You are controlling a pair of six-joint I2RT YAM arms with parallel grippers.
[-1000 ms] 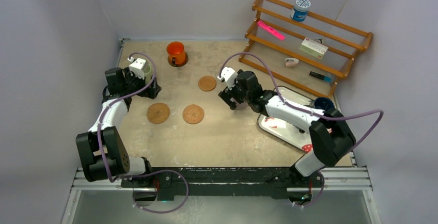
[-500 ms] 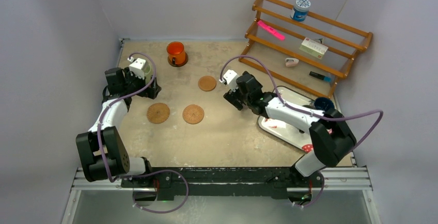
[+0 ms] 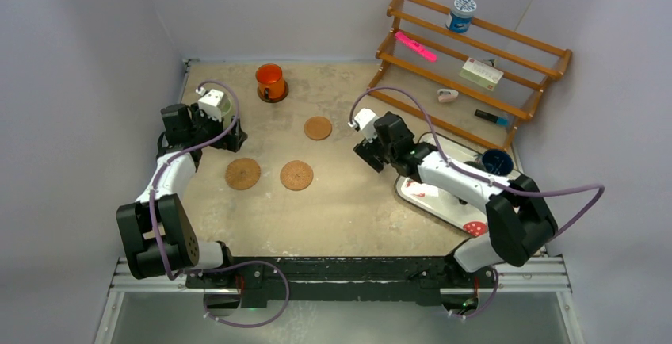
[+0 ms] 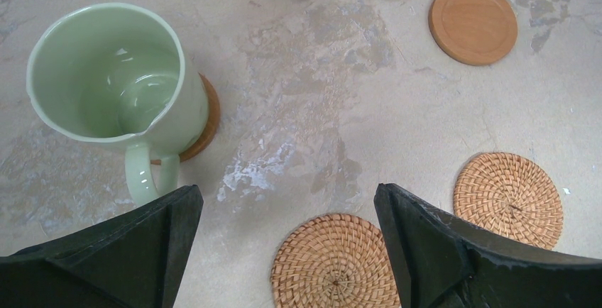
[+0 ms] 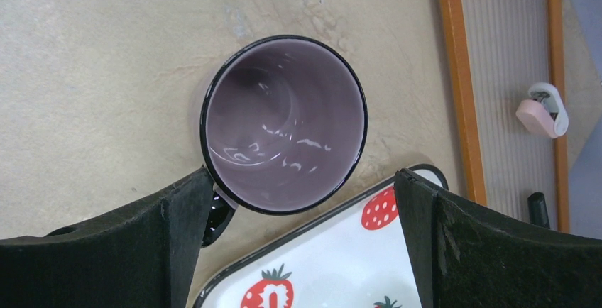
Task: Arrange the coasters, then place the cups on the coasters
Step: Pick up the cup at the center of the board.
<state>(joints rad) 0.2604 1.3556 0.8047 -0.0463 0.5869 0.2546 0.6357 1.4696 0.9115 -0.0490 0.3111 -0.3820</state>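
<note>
Right arm (image 3: 448,173) shifted toward tray (image 3: 444,208), right jaws wide open above purple mug (image 5: 284,123), left jaws wide open, both empty

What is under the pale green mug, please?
A brown coaster lies under it. Only a curved strip of its edge shows beside the pale green mug. The mug covers the rest.

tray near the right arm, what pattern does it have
The tray is white with red strawberries, seen best in the right wrist view.
</note>
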